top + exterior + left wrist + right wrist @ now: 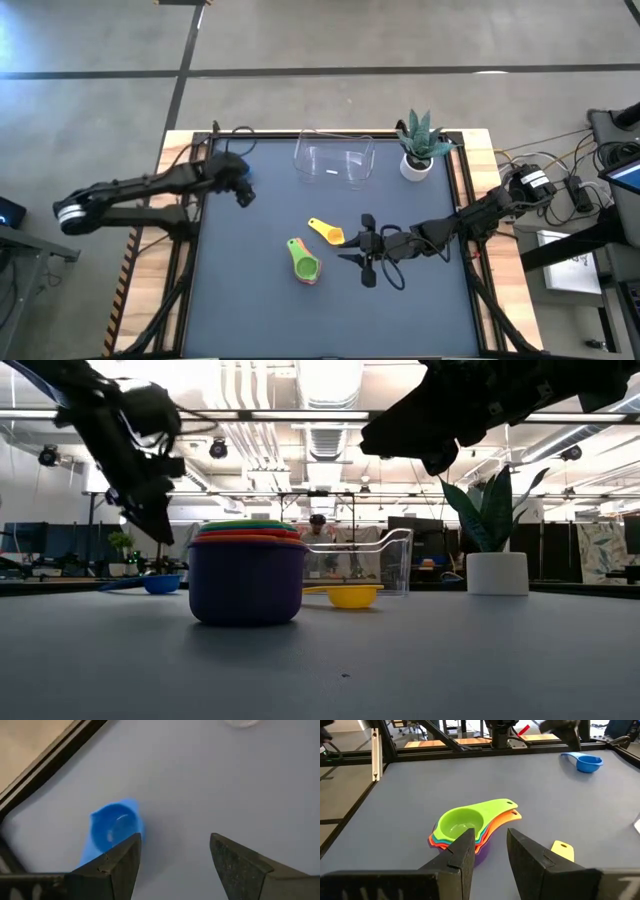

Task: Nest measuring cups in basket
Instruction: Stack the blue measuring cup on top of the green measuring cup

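Note:
A nested stack of measuring cups (305, 262) stands on the table's middle, green on top, orange and red rims below, purple at the bottom (246, 578). The yellow cup (325, 232) lies alone just beyond it. The blue cup (112, 827) lies near the far left corner. My left gripper (175, 840) hovers open above the table beside the blue cup. My right gripper (490, 837) is open and holds nothing; it hangs above the table right of the stack (465, 825), fingers pointing at it. The clear basket (335, 160) stands at the far edge.
A small white pot with a green spiky plant (420, 152) stands right of the basket at the far right. Black frame rails run along the table's edges (45, 760). Bare table lies toward the near edge (330, 320).

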